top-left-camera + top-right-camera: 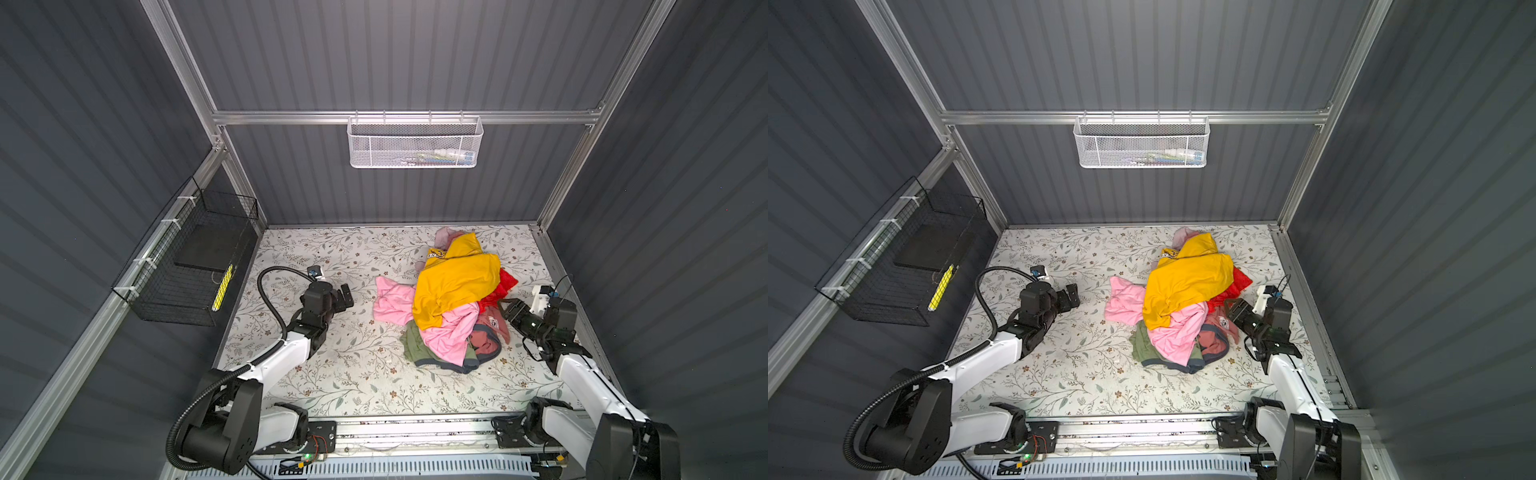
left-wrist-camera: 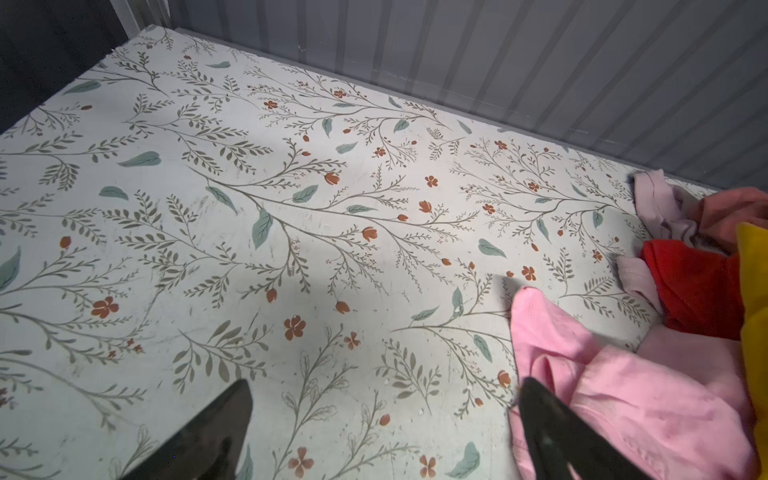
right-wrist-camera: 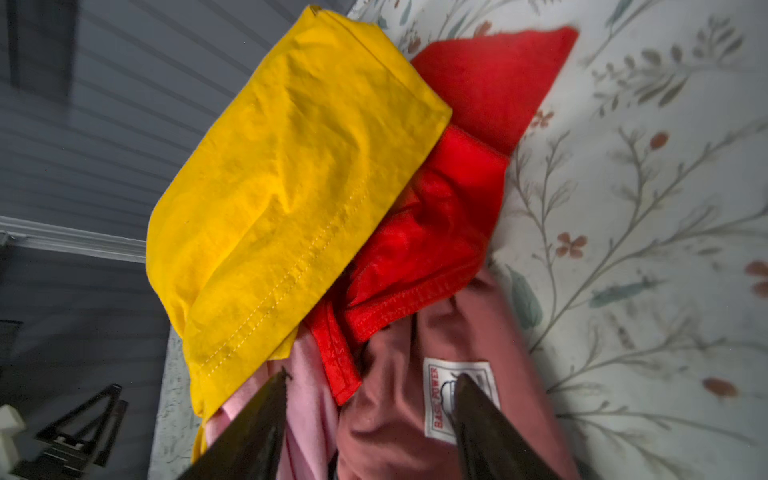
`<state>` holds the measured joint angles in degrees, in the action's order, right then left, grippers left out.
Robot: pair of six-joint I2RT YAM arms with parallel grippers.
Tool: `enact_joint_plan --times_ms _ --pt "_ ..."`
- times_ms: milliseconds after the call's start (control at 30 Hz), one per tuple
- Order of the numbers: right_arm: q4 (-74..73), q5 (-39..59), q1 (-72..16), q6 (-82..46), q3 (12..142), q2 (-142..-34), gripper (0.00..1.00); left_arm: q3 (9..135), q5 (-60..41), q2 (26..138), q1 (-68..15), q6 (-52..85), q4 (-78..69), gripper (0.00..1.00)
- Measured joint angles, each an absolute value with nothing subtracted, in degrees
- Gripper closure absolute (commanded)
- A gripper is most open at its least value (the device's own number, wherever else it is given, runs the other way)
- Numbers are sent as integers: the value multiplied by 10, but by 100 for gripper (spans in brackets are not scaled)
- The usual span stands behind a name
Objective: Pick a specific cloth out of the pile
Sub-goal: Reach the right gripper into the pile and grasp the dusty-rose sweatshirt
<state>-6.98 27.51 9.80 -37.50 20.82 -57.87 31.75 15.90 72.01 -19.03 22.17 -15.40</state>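
- Over on the left, the left gripper (image 1: 348, 296) hangs well above the floral surface (image 1: 332, 374) with its jaws spread wide and nothing in them. It is apart from the pile's pink edge.
- The pile (image 1: 449, 307) sits right of the middle. A mustard yellow garment (image 1: 453, 282) is draped on top, a bright pink garment (image 1: 446, 332) spills down the near side, and an olive piece (image 1: 415, 347) is tucked under that.
- The cloth (image 1: 484, 338), dusty rose with dark grey-blue trim, lies at the pile's near right corner. It is partly under the bright pink garment, and the red garment (image 1: 505, 284) overlaps it from behind. Its white logo patch (image 3: 436, 399) faces up.
- At the far right, the right gripper (image 1: 505, 309) is still above and beside that corner. In the wrist view its jaws stand parted above the rose fabric, and one fingertip crosses the patch. I can't see a firm pinch yet.
- Judging from here, the step is closing on the cloth. A strip of pink fabric (image 3: 299, 415) lies below the jaws too, and the red hem (image 3: 332, 357) is just ahead of them.
- To do it well, bias the bite toward the patch side so only rose fabric is caught.
- Then draw the cloth low and outward, away from the heap, so the pink and red layers slide off rather than ride along.
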Motion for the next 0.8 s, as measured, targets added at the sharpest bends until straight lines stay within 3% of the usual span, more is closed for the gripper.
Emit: enact_joint_plan --times_ms 333,800 --pt "83 242 31 -371 227 -525 38 287 137 716 -190 247 -142 0" --pt "211 97 -96 -358 270 -589 42 287 125 721 -190 254 -142 0"
